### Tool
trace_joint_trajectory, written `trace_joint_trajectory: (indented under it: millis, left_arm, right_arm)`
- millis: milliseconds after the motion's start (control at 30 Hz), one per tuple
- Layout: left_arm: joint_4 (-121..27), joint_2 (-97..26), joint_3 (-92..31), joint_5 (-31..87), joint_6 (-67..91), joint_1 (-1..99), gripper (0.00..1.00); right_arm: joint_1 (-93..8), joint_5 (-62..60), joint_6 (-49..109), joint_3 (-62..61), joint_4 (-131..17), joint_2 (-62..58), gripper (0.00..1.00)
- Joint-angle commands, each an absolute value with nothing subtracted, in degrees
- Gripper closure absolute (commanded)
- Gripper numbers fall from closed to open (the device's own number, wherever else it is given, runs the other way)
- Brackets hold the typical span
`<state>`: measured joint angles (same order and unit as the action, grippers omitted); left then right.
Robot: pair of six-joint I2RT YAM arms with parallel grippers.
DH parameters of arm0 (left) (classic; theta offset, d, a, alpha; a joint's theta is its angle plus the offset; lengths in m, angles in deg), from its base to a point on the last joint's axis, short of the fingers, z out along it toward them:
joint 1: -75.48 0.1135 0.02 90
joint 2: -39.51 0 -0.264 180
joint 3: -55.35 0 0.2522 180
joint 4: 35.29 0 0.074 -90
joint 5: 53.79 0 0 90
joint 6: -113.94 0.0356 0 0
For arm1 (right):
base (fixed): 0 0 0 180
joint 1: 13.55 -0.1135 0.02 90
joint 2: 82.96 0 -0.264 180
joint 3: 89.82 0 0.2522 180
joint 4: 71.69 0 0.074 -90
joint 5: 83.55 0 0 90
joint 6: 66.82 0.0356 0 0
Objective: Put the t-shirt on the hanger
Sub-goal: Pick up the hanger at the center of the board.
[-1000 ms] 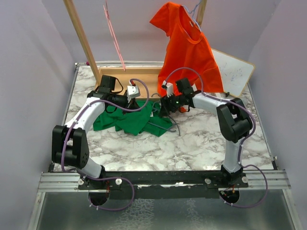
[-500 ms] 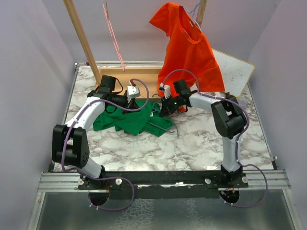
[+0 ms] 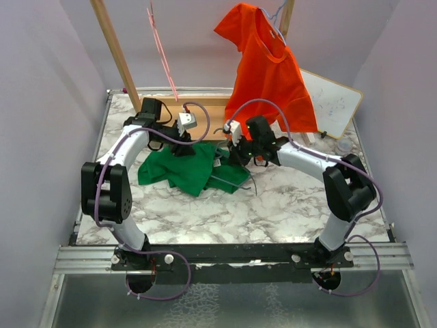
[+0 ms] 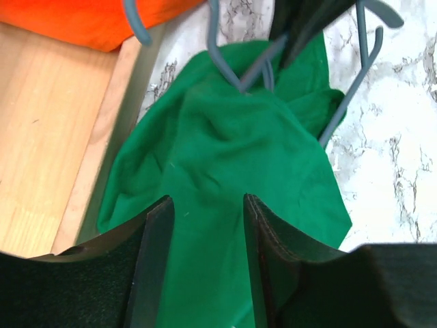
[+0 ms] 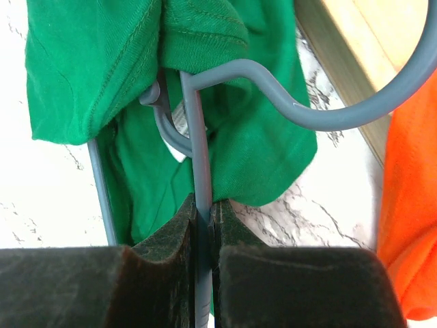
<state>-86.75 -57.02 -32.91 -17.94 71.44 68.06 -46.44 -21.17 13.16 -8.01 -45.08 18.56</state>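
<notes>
orange t-shirt [image 3: 270,75], wooden base [image 3: 217,101] behind, open marble table [image 3: 273,205] nearside

Left arm [image 3: 126,150] and right arm [image 3: 307,158] reach inward, left jaws parted, right jaws clamped shut.

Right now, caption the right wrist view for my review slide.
Right gripper shut on the blue-grey hanger, green t-shirt partly draped over it, on the marble table.
</notes>
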Motion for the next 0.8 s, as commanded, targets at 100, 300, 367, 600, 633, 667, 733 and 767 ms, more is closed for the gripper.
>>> trace_joint_trajectory:
  millis: [100, 300, 367, 600, 633, 667, 733, 767]
  left_arm:
    - [-94.63, -60.88, -40.2, -22.29, 75.12, 69.4, 0.46]
    - [-118.85, -66.71, -46.79, -27.39, 93.14, 69.43, 0.44]
    - [-126.97, -69.29, -48.2, -28.08, 99.95, 69.44, 0.44]
    - [-116.52, -66.37, -43.7, -27.07, 93.86, 69.32, 0.43]
    - [-113.6, -65.14, -42.8, -26.54, 91.87, 69.37, 0.43]
    - [-110.75, -64.08, -42.05, -26.13, 89.99, 69.33, 0.43]
    - [-107.16, -62.45, -41.25, -25.63, 87.36, 69.32, 0.43]
    - [-106.74, -61.91, -41.32, -25.69, 87.17, 69.37, 0.43]
  right_arm:
    - [-52.74, -6.02, 6.4, -12.64, -53.9, 15.33, 0.99]
    - [-55.55, 2.62, 3.46, -16.47, -60.14, 11.45, 0.99]
    - [-56.07, 3.97, 2.09, -18.22, -62.56, 10.04, 0.99]
    - [-57.74, 6.54, -1.77, -21.67, -66.53, 7.77, 0.99]
    - [-57.92, 6.6, -2.29, -21.85, -66.72, 7.63, 0.99]
    - [-58.2, 6.62, -2.95, -22.1, -67.02, 7.5, 0.99]
    - [-58.97, 6.78, -4.39, -22.48, -67.8, 7.41, 0.99]
    - [-59.25, 6.8, -4.98, -22.53, -67.93, 7.58, 0.99]
